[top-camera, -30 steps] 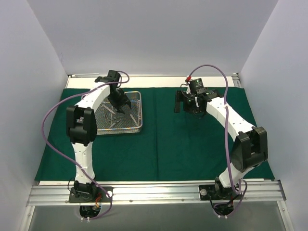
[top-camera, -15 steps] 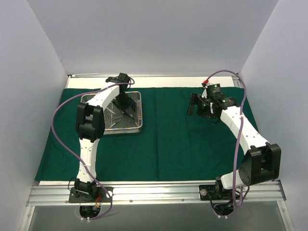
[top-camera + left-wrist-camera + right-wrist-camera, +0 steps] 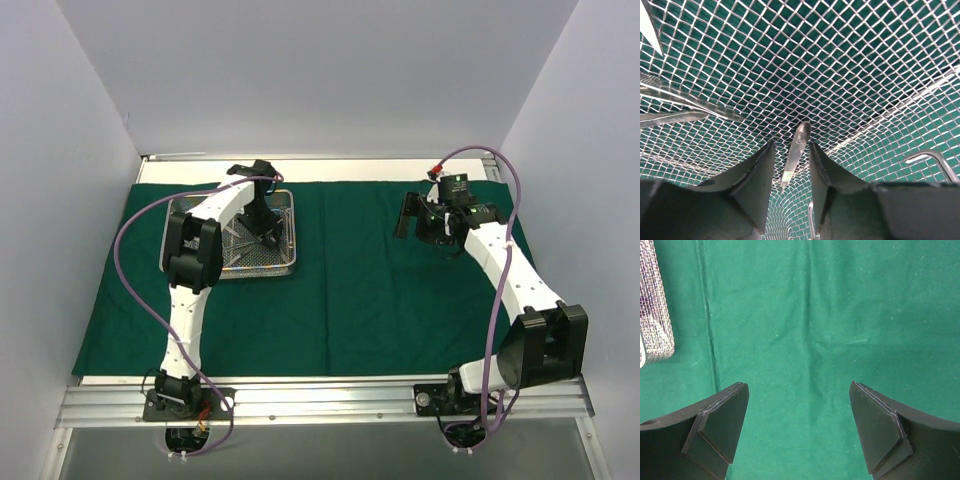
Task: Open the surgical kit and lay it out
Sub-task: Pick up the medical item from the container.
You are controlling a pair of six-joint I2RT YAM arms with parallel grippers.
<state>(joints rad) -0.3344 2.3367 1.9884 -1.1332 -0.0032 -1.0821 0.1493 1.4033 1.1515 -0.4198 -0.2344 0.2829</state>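
The dark green cloth [image 3: 380, 300] lies spread flat over the table. The silver wire-mesh tray [image 3: 250, 272] stands on its far left part, with slim steel instruments [image 3: 232, 246] lying in it. My left gripper [image 3: 262, 228] is down inside the tray. In the left wrist view it [image 3: 791, 144] stands narrowly open, with one slim steel instrument [image 3: 802, 131] lying between the fingers [image 3: 757, 175] and a gap showing on each side. My right gripper [image 3: 415, 222] hangs above bare cloth at the far right. It is wide open and empty [image 3: 798, 384].
More instruments lie on the mesh left of my left gripper [image 3: 685, 102], and a loop handle [image 3: 935, 157] lies on its right. The tray's end wall [image 3: 655, 315] shows at the left of the right wrist view. White walls close in the table.
My left gripper has moved a little right and nearer inside the tray. My right gripper has moved right, away from the tray, still open.
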